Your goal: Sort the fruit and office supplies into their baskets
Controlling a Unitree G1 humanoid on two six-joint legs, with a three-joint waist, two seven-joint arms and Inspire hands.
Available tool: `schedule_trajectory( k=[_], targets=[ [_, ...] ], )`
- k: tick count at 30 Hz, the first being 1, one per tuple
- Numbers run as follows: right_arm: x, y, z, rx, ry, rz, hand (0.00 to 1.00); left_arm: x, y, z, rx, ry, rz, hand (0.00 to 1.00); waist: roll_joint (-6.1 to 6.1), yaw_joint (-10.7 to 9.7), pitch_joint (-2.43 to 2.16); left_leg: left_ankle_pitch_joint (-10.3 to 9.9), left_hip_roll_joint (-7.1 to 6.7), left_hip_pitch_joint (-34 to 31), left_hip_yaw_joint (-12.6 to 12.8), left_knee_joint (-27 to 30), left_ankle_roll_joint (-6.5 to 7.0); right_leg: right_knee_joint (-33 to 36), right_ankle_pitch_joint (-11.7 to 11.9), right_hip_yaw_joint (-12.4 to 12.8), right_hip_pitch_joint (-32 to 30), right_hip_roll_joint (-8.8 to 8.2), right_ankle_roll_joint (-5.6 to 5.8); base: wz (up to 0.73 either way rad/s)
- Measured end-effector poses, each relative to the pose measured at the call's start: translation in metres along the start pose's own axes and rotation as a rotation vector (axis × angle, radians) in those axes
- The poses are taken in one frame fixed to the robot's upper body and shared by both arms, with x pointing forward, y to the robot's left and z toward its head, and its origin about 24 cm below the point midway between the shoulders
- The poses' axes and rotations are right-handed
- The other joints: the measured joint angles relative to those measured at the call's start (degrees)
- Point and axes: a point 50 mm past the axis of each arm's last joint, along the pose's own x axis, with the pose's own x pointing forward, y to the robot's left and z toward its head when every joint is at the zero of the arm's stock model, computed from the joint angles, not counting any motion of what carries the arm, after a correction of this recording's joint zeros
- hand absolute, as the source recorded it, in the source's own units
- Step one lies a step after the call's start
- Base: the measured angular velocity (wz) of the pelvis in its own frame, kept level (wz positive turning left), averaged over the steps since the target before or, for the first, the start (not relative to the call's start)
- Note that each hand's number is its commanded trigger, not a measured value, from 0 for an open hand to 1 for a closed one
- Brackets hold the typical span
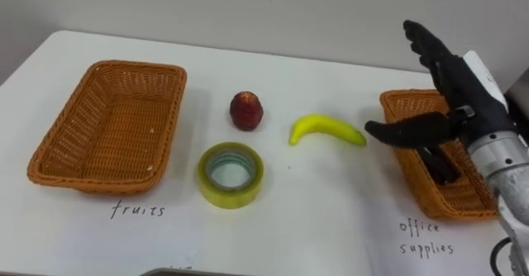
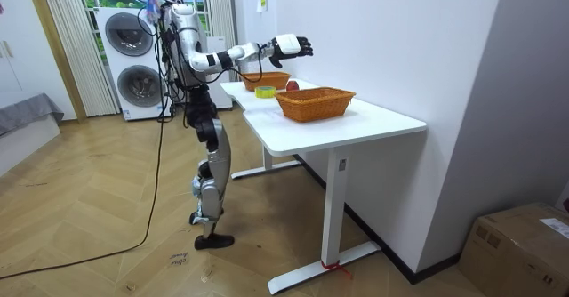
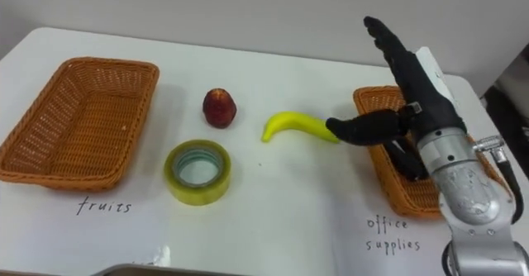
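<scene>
White table [image 2: 378, 119] at 3 o'clock in the room view. Stacked washing machines [image 2: 135, 75] at 10 o'clock, curtain [image 2: 62, 48] beside them. Cardboard box [image 2: 520, 244] on the floor at 4 o'clock.

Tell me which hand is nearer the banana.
Right. The right hand is raised and open just right of the banana, its thumb pointing toward the banana's end, by the left rim of the office supplies basket.

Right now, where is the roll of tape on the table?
In the left eye view the roll of tape lies flat on the table, just right of the left basket, nearer the robot than the apple and left of the banana.
</scene>
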Motion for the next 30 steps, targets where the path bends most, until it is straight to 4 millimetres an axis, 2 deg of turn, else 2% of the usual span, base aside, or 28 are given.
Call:
schedule_trajectory(
  k=[9,14,19,30],
  targets=[
    [0.007,0.026,0.008,0.022,-0.037,0.101,0.0,0.0,-0.001,0.0,0.015,0.0,0.011,0.0,-0.45,0.52,-0.25,0.06,-0.17,-0.71,-1.67,0.07,0.04,-0.01,0.02,-1.66,0.27,-0.1,0.03,0.1],
    [0.01,0.034,0.013,0.035,-0.059,0.125,0.0,0.0,-0.003,0.004,0.033,-0.017,0.008,0.0,-0.2,1.19,-0.1,0.06,-0.15,-0.69,-2.07,0.35,0.05,-0.01,0.03,-2.38,0.69,-0.11,0.03,0.05],
    [0.01,0.049,0.012,0.043,-0.052,0.191,0.0,-0.001,-0.01,0.006,0.088,-0.019,-0.018,0.0,0.27,1.8,0.21,0.08,-0.26,-1.61,-2.68,1.05,0.09,0.03,0.02,-3.04,0.49,-0.65,0.03,0.04],
    [0.01,0.052,0.01,0.047,-0.029,0.204,0.0,-0.002,-0.015,0.005,0.115,-0.014,-0.038,0.0,-0.02,2.46,0.16,0.61,-1.82,-2.72,-4.74,1.41,0.98,0.02,-0.21,-4.53,0.36,-1.64,0.86,0.11]
  ],
)
